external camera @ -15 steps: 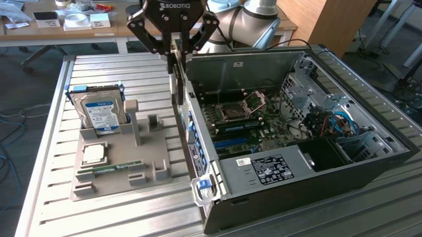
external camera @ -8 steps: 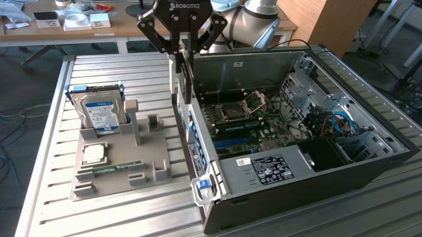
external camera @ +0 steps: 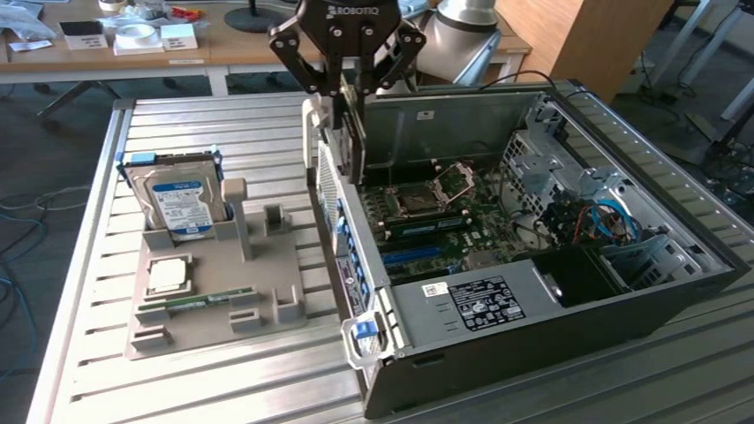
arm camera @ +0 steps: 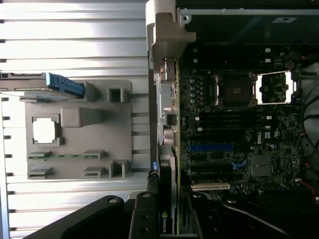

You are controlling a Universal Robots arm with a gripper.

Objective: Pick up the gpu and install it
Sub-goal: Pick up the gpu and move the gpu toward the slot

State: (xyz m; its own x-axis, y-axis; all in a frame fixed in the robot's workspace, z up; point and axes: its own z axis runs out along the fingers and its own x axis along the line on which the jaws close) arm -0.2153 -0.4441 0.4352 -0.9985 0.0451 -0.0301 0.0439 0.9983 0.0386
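The gpu (external camera: pixel 353 132) is a thin, flat, dark card. It hangs upright and edge-on from the jaws, which are closed narrowly on its two faces. In the wrist view its slim edge (arm camera: pixel 166 219) carries a small green-and-white NVIDIA mark and sits between two black, matte fingers (arm camera: pixel 143 216).

The card is above the open computer case (external camera: pixel 659 291), over the side nearest the exterior view's left, along the edge of the motherboard (external camera: pixel 471 230). I cannot tell whether its lower end touches anything.

The case is a black sheet-metal tower lying on its side, with perforated grey steel inside. The green board holds a square CPU socket (external camera: pixel 430 199) with its metal frame flipped up. In the wrist view there is also a bright blue slot (arm camera: pixel 212 147). A boxy grey power supply (external camera: pixel 483 305) with a white-printed label fills the near corner, and blue cables (external camera: pixel 613 221) loop beside it.

Towards the exterior view's left, just beside the case, sits a grey moulded plastic holder (external camera: pixel 224 309) with blocky posts and slots. In it are a silver hard drive (external camera: pixel 179 205) with a blue-white label standing upright, a square metallic processor chip (external camera: pixel 168 276) lying flat, and a narrow green memory stick (external camera: pixel 207 299).

Everything rests on a counter (external camera: pixel 236 380) of ribbed aluminium slats.
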